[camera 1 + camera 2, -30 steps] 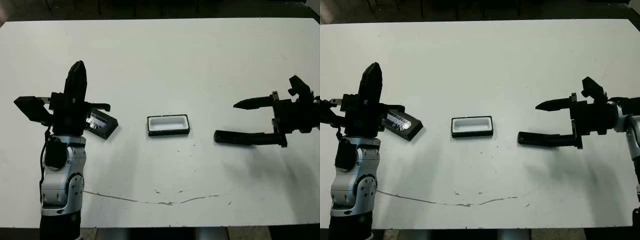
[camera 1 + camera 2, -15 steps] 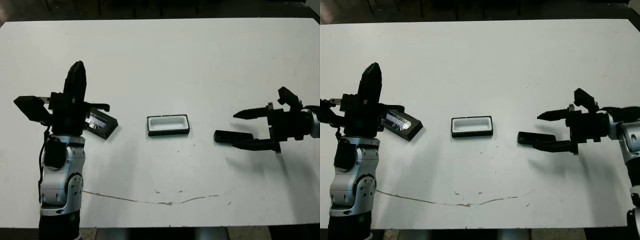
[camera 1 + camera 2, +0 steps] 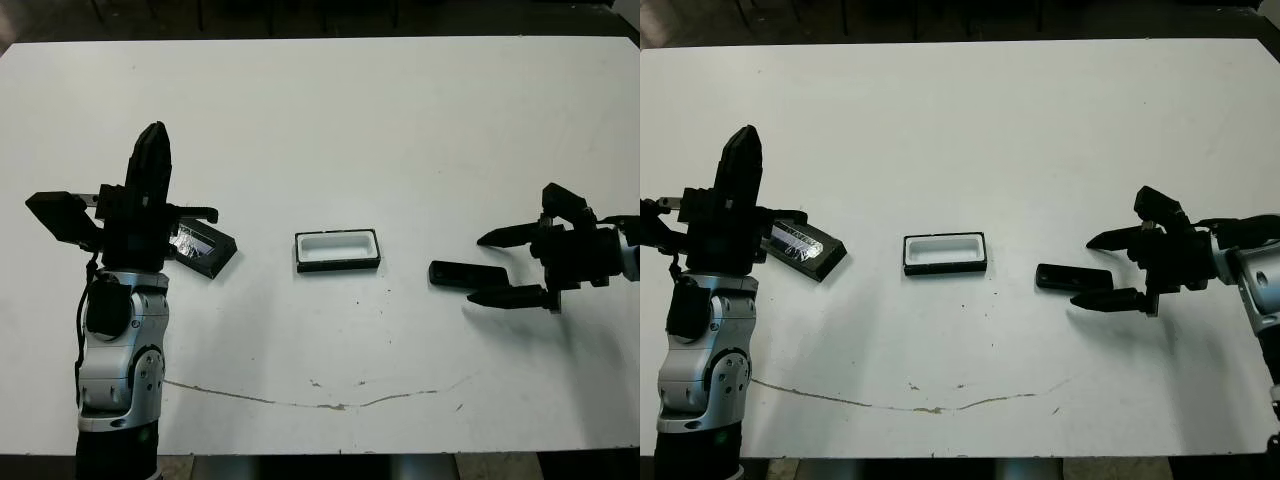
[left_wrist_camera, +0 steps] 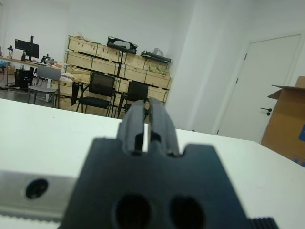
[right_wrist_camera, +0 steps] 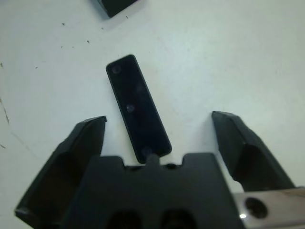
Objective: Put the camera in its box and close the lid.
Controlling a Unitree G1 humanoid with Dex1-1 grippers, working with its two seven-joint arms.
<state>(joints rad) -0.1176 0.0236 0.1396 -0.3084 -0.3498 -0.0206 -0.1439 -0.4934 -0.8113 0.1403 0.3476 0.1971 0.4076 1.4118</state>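
Since the earlier frames, the right gripper (image 3: 487, 268) has been lowered and turned so that its two fingers are now spread on either side of the near end of the camera (image 3: 468, 272), with nothing yet grasped; in the right wrist view the camera (image 5: 137, 109) is seen lying flat on the white table (image 3: 400, 120) between the wide-open fingers (image 5: 241, 148), with no contact visible. The box (image 3: 337, 250) is shown open, white lining upward, well to the left of the camera. The lid (image 3: 205, 249) is seen farther left of the box, partly hidden behind the left gripper (image 3: 151, 165), which is held upright with its fingers (image 4: 159, 125) pressed together and empty. Neither box nor lid has shifted.
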